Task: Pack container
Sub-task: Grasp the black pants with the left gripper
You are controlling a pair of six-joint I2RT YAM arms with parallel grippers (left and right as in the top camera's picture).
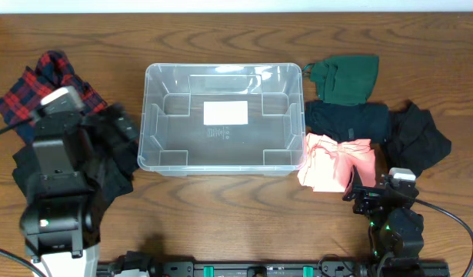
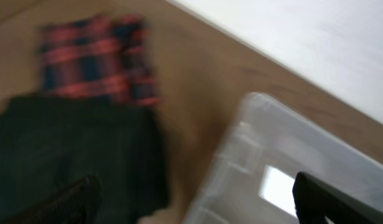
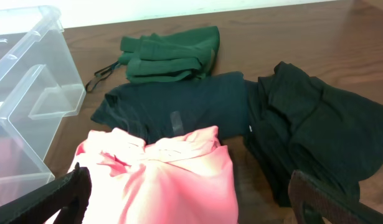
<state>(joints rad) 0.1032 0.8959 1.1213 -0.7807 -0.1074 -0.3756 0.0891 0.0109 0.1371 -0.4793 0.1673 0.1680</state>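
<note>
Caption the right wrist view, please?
Open right gripper over crumpled pink cloth, clear rectangular plastic bin alongside.

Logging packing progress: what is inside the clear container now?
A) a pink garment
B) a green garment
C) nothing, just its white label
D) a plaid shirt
C: the container shows only its white label; the pink garment lies outside, beside it.

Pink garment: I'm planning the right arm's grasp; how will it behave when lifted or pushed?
The pink garment lies crumpled in soft folds, so it is probably floppy and would sag when lifted. It looks thin, so likely light. Pushed, it would probably bunch rather than slide.
</note>
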